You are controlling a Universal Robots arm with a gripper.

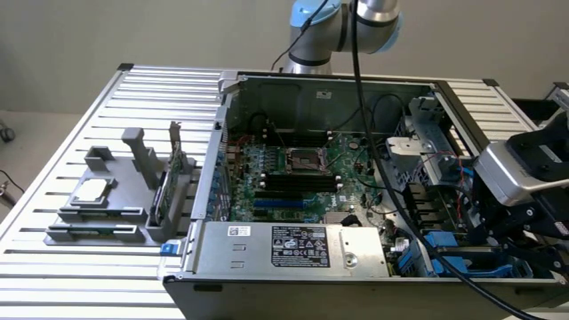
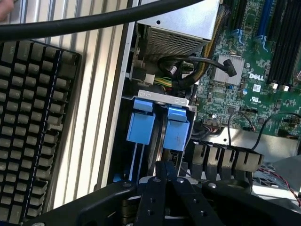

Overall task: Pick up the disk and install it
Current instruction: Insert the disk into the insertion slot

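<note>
Blue-railed disk (image 2: 178, 133) snug within bay frame (image 2: 162, 97)

The gripper (image 2: 164, 165) is running off the wrist view's edge, and a blurred black cable (image 2: 94, 21) is crossing close to the lens. The two blue carriers (image 2: 142, 127) are showing their ends alone, the drives behind them lying hidden in the bay (image 2: 162, 98). The keyboard (image 2: 33, 127) is running out of frame.

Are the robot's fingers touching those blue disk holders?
Cannot tell. The wrist view shows the shut fingers right by the blue disk holders, with no plain contact or gap.
</note>
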